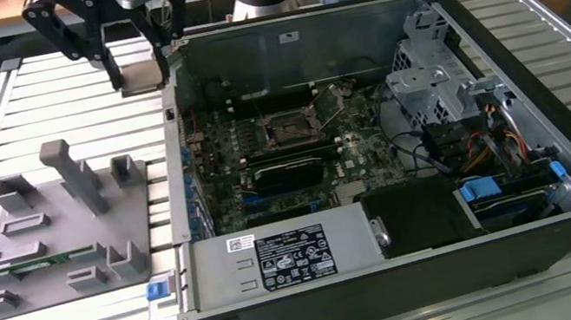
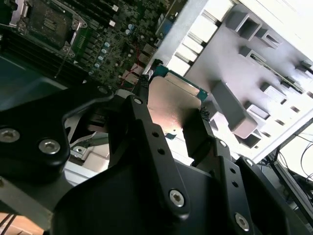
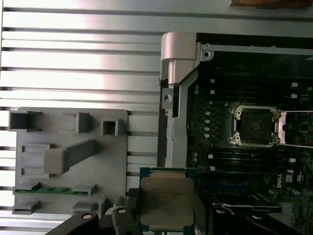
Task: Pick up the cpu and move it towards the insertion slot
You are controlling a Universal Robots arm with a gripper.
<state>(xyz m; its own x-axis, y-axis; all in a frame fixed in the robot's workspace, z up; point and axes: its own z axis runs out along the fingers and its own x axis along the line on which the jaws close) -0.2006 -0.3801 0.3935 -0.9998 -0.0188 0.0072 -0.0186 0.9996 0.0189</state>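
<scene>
My gripper hangs above the slatted table just outside the open computer case, at its far corner on the exterior view's left. It is shut on the cpu, a flat square chip with a silvery top, held level by its two opposite edges. In the second wrist view the cpu sits between the two black fingers. The insertion slot, a square socket with a shiny metal frame, lies on the motherboard inside the case, toward the exterior view's right of the gripper. Both wrist views show the slot, uncovered.
The case wall stands between the gripper and the motherboard. A grey fixture with posts holds a narrow green strip on the table at the exterior view's left. A power supply and drive cages fill the case.
</scene>
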